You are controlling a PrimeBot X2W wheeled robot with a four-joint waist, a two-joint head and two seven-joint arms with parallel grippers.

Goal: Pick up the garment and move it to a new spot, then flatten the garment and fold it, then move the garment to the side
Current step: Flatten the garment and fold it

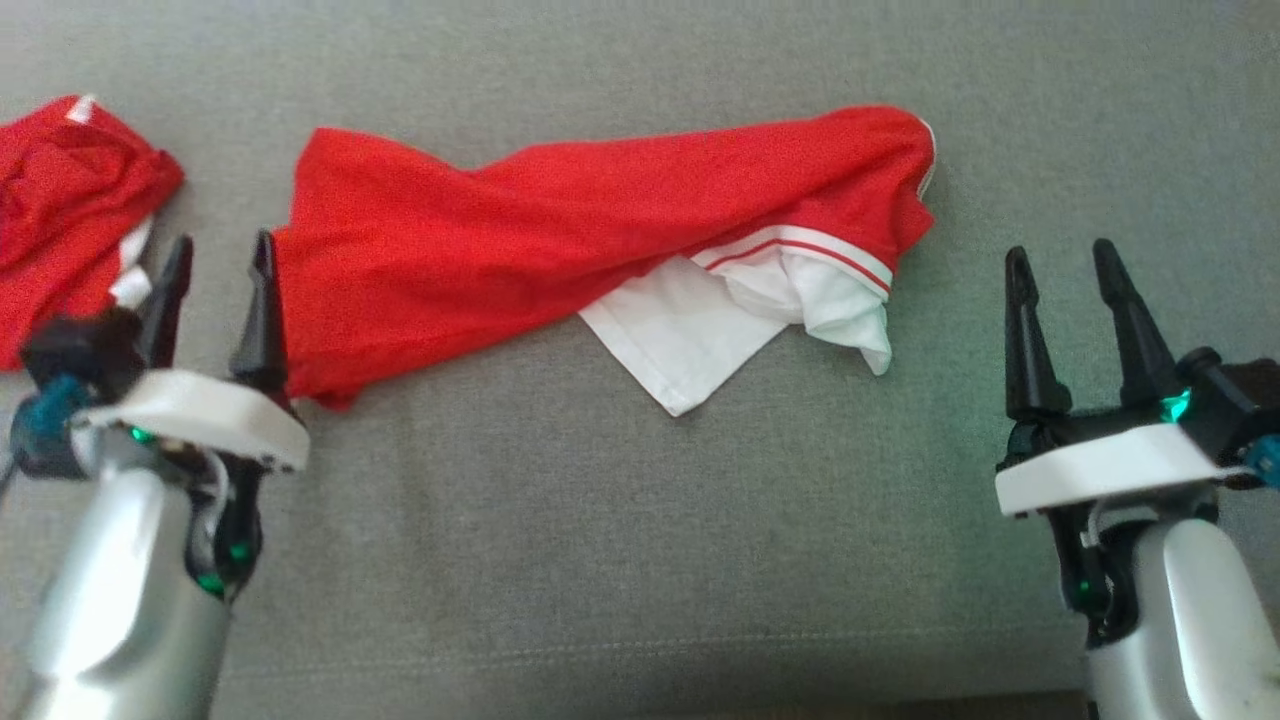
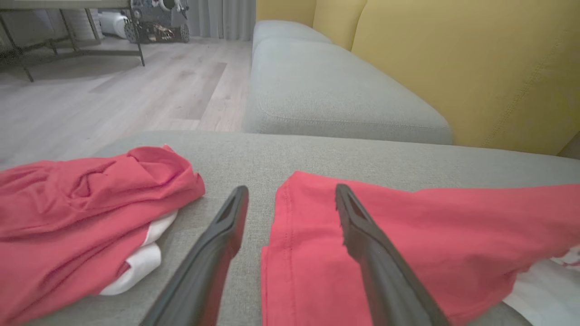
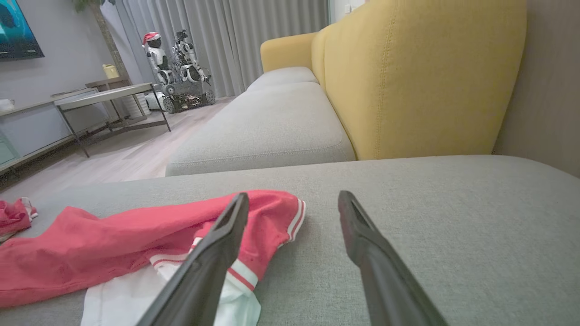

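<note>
The garment (image 1: 560,230), red with white panels and a red-striped white hem, lies stretched and rumpled across the grey sofa cushion (image 1: 640,520). My left gripper (image 1: 222,250) is open at the garment's left end. In the left wrist view one finger hangs over the red cloth (image 2: 430,235) and the other over bare cushion, with nothing held in the left gripper (image 2: 292,189). My right gripper (image 1: 1060,252) stands open over bare cushion, a little to the right of the garment's striped end. In the right wrist view that end (image 3: 272,217) shows behind the left finger and reaches between the two fingers (image 3: 293,195).
A second crumpled red and white garment (image 1: 70,200) lies at the far left, close to my left gripper. Behind stand the yellow sofa back (image 3: 408,81) and a neighbouring grey seat cushion (image 2: 326,90). Beyond are wooden floor (image 2: 113,90) and a metal-legged table (image 3: 108,97).
</note>
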